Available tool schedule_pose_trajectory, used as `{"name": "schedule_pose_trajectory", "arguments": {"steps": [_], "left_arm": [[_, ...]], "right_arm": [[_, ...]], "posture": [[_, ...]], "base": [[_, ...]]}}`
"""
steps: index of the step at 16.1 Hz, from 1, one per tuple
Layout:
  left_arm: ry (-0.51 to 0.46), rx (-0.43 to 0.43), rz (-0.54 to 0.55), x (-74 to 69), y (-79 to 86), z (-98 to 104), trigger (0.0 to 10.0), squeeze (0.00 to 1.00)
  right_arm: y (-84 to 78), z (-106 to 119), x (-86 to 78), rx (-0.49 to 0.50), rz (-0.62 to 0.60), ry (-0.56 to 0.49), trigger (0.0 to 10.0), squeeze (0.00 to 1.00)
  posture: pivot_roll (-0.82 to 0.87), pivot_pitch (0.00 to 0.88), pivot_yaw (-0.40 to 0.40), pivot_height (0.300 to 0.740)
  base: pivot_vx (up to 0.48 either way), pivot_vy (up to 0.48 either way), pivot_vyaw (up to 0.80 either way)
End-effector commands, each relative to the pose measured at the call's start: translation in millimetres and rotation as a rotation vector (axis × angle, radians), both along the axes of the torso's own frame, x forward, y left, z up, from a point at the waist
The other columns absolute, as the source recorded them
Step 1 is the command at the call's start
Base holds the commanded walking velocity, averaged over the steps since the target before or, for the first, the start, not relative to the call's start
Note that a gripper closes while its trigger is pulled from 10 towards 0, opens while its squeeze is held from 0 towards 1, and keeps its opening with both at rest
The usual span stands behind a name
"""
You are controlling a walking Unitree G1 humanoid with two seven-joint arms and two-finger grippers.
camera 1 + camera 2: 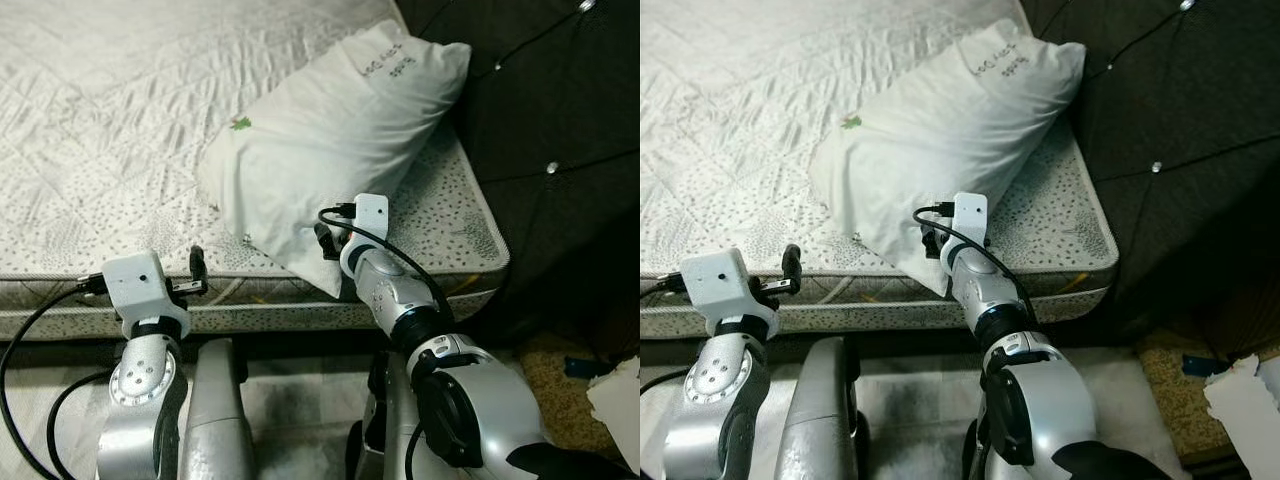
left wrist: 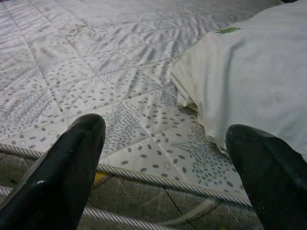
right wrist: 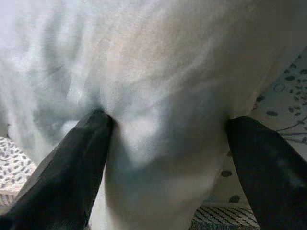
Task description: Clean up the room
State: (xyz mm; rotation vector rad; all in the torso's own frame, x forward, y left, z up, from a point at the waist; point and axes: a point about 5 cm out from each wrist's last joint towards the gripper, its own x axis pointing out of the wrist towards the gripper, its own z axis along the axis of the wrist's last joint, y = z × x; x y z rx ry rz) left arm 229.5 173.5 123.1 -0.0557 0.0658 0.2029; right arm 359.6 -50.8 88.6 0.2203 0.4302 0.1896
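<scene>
Silver forearms fill the foreground. Right end effector point(image 3: 165, 139) has its black fingers spread wide around the lower corner of the white pillow point(image 1: 330, 140), pressing into the fabric without pinching it yet, likely readying to grip. Left end effector point(image 2: 165, 153) hangs open and empty over the mattress point(image 1: 100, 150) edge. Beside the bed, a dark tufted headboard point(image 1: 560, 130) crowds the pillow's far end.

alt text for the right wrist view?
The right gripper, fingers open, straddles the near corner of a white pillow, one black finger pressing into the fabric. A strip of dotted mattress shows beside it.
</scene>
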Motion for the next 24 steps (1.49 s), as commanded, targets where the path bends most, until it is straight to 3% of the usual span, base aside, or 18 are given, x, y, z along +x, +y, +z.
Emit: {"name": "schedule_pose_trajectory", "arguments": {"steps": [1, 3, 4, 8, 10, 13, 19, 24], "left_arm": [[0.025, 0.005, 0.007, -6.9, -0.5, -1, 10.0, 0.00], [0.043, 0.003, 0.009, -14.7, -0.3, -2, 10.0, 0.00], [0.052, 0.004, 0.007, -17.5, 0.0, -2, 10.0, 0.00], [0.064, 0.001, 0.000, -14.9, -1.3, -1, 10.0, 0.00], [0.061, -0.004, 0.008, -11.7, -1.2, 0, 10.0, 0.00], [0.047, 0.002, 0.037, -10.2, 6.7, 3, 10.0, 0.00], [-0.003, -0.033, 0.007, 20.3, -5.1, 8, 10.0, 0.00], [-0.043, -0.036, 0.017, 42.1, -3.6, 10, 10.0, 0.00]], "right_arm": [[37.4, 1, -10.0, 0.081, 0.059, 0.022, 10.0, 0.00], [39.5, 5, -9.0, 0.115, 0.036, 0.001, 10.0, 0.00], [41.0, 12, -5.7, 0.141, 0.021, -0.032, 0.0, 0.00], [34.4, 32, 7.0, 0.202, -0.019, -0.106, 0.0, 0.00], [24.8, 30, 9.9, 0.245, -0.058, -0.071, 0.0, 0.00], [16.5, 28, 11.6, 0.221, -0.067, -0.076, 0.0, 0.00], [-20.3, 35, 24.5, 0.141, -0.113, -0.128, 0.0, 0.00], [-51.2, 49, 36.0, 0.063, -0.170, -0.169, 0.0, 0.00]], "posture": [[0.25, 0.197, -0.061, 0.565], [0.26, 0.214, -0.057, 0.565], [0.25, 0.220, -0.054, 0.565], [0.25, 0.219, -0.054, 0.565], [0.27, 0.207, -0.064, 0.565], [0.27, 0.179, -0.070, 0.565], [0.23, 0.099, -0.070, 0.565], [0.21, 0.014, -0.079, 0.565]], "base": [[0.000, 0.000, 0.00], [0.000, 0.000, 0.00], [0.000, 0.000, 0.00], [0.000, 0.000, 0.00], [0.000, 0.000, 0.00], [0.000, 0.000, 0.00], [0.000, 0.000, 0.00], [0.000, 0.000, 0.00]]}}
